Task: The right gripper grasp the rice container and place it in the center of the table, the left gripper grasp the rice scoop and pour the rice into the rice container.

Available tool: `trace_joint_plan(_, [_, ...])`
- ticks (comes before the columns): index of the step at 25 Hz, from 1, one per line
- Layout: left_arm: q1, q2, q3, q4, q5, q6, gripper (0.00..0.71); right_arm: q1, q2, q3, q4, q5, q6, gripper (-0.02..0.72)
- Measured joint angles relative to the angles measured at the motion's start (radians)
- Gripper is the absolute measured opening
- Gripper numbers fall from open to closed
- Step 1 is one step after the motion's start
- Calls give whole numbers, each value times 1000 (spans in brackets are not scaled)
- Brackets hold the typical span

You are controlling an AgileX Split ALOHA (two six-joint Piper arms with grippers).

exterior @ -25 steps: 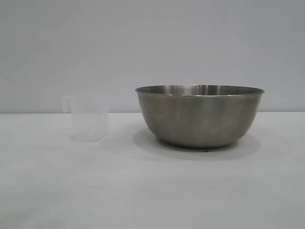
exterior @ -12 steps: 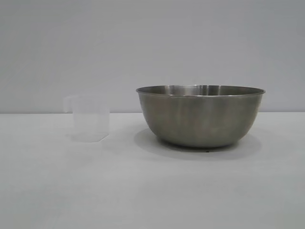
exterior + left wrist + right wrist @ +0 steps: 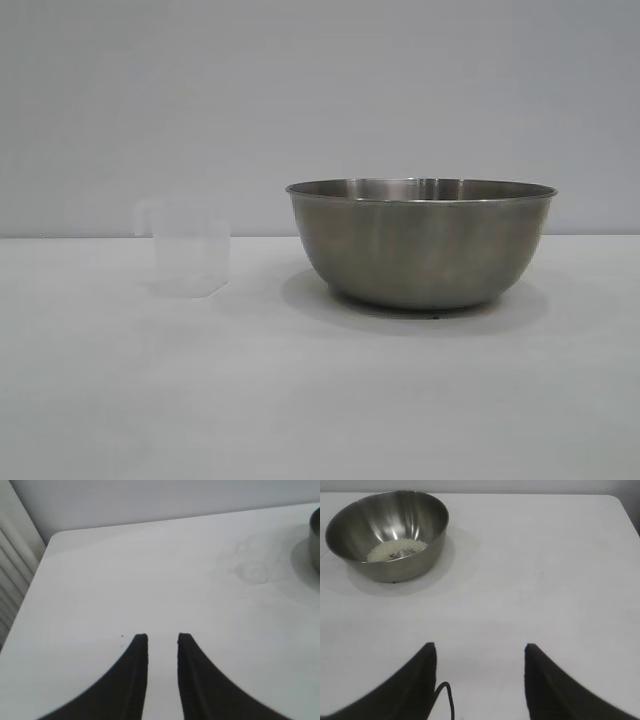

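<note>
Left gripper (image 3: 163, 639): jaws a narrow slit apart, nothing between them, low over bare table (image 3: 320, 400) toward its left edge. Right gripper (image 3: 480, 650): jaws wide, empty, hanging over the right side, well short of the bowl (image 3: 420, 245). Bowl upright, slightly toward the right edge from the table's middle, with rice (image 3: 397, 549) in a small heap on its bottom. Scoop (image 3: 188, 248) upright to the bowl's left, apart from it, handle turned toward the left edge, seemingly empty, though hard to tell through clear plastic. Judged from this: pour done, both things set down, only parking of the arms left. Risks from here, all modest. First, a clipped scoop: light, tall for its base, near the left gripper's working space, so likely to topple or skid toward the left edge at any sideways brush from a finger. Second, a nudged bowl: rounded underside, small footing, so prone to rock or slide under a bump on the rim, with grains shifting up the wall or over it. Third, a few grains possibly clinging inside the scoop, scattered on the table if tipped. Safest course: withdrawal of both arms straight away from the things, no sweeping across the middle.
</note>
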Motion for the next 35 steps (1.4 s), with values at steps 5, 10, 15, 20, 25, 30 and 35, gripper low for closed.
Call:
trace_joint_plan(5, [-2,-2,-1,35,35,39,150,0,0,0,0,0,0,379])
trace_joint_plan(10, [-12,-3,-9,25,69,73,150,0,0,0,0,0,0,379])
trace_joint_plan(15, [-12,-3,-4,-17,129,102,150,0,0,0,2,0,0,379])
trace_joint_plan(20, [-12,-3,1,-35,156,104,150,0,0,0,2,0,0,379])
trace_joint_plan(25, [-12,-3,1,-35,156,104,150,0,0,0,-4,0,-56,379])
trace_joint_plan(30, [-12,-3,1,-35,156,104,150,0,0,0,-7,-1,-78,379])
trace_joint_plan(35, [-12,-3,1,-35,156,104,150,0,0,0,41,-1,-81,379])
